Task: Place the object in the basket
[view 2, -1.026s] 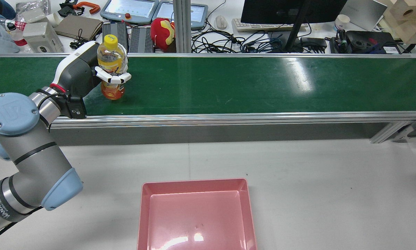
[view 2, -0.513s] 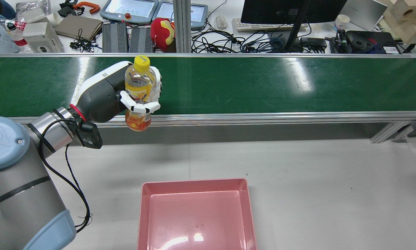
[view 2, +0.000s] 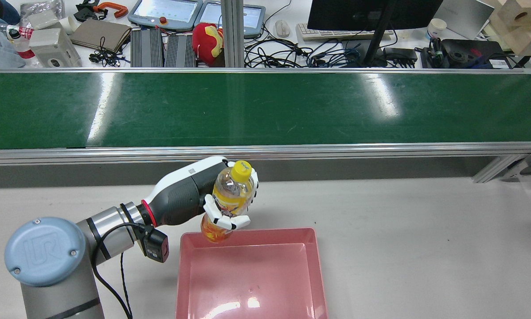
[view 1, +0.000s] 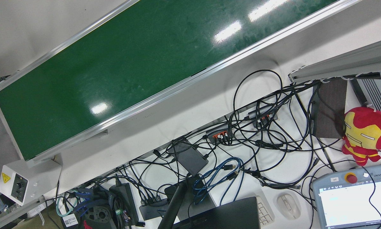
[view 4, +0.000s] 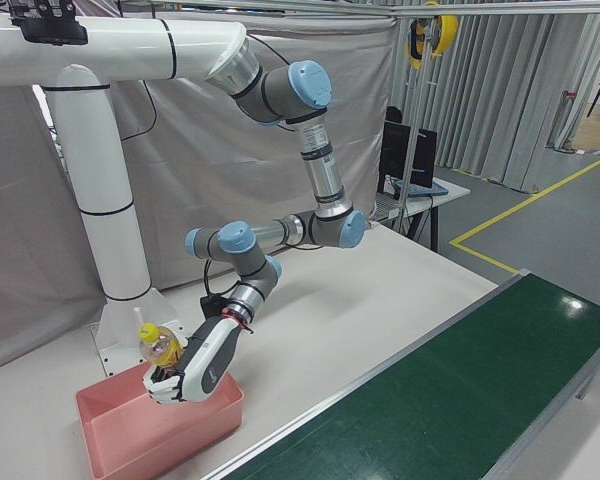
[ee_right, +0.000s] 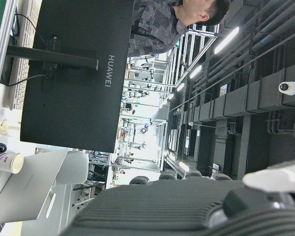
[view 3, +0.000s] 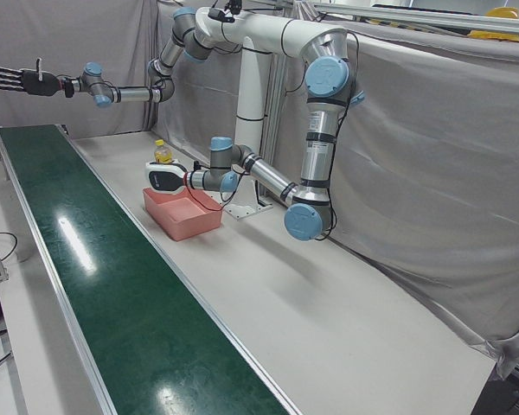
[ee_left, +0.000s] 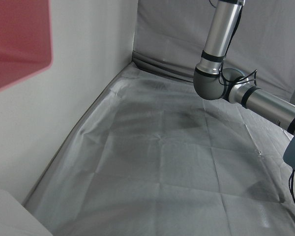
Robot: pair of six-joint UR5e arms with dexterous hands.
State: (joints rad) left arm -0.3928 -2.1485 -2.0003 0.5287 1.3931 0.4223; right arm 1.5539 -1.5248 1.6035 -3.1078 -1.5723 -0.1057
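Above the far-left corner of the pink basket (view 2: 252,274), the left hand (view 2: 223,206) grips the yellow-capped bottle (view 2: 228,201) upright. Transport looks nearly done; next, it likely needs carrying further over the tray, lowering, then release.

Silver UR arms w/ blue joint caps; left hand (view 2: 190,199) grey/white, red ring.

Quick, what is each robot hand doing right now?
Left hand: shut on the bottle.
Right hand: open, holding nothing.
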